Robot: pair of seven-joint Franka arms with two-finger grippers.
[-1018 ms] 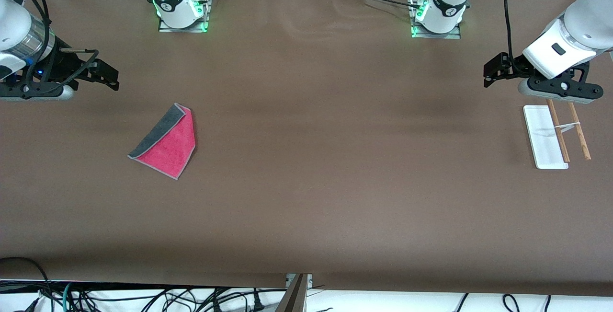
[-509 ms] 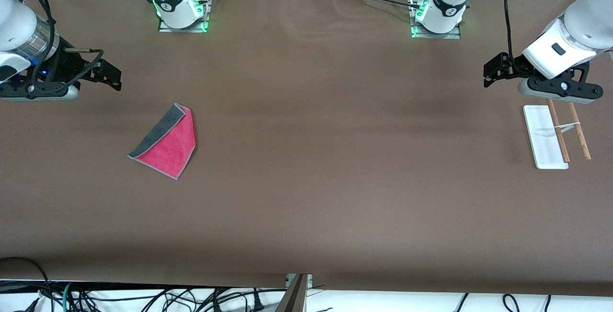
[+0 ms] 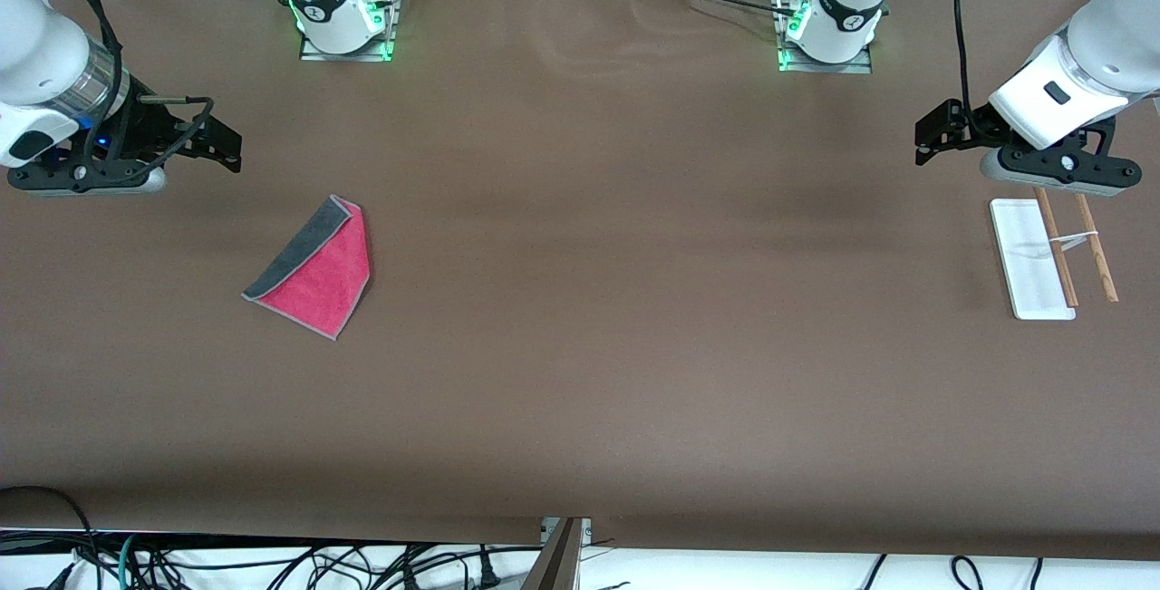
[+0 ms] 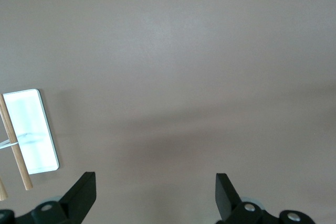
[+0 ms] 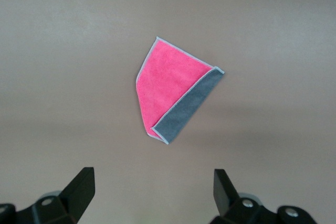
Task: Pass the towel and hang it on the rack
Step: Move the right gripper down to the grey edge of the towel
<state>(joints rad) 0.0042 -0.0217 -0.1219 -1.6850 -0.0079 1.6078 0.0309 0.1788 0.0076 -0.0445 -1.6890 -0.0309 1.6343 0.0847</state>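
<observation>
Table (image 3: 580,372) is bare brown cloth apart from the two task items. Right gripper (image 3: 217,144) is up in the air with fingers spread wide and nothing held, close to the towel (image 3: 313,273), which lies flat at the right arm's end, pink face up with a grey flap folded over. Step in hand looks like the approach: I'd drop onto the folded grey edge and pinch both layers so it lifts clean. Left gripper (image 3: 924,139) waits, fingers wide and empty, beside the rack (image 3: 1029,259) at its own end. Nothing sits between towel and rack. Only snag: the rods are thin, so the rack may tip.
</observation>
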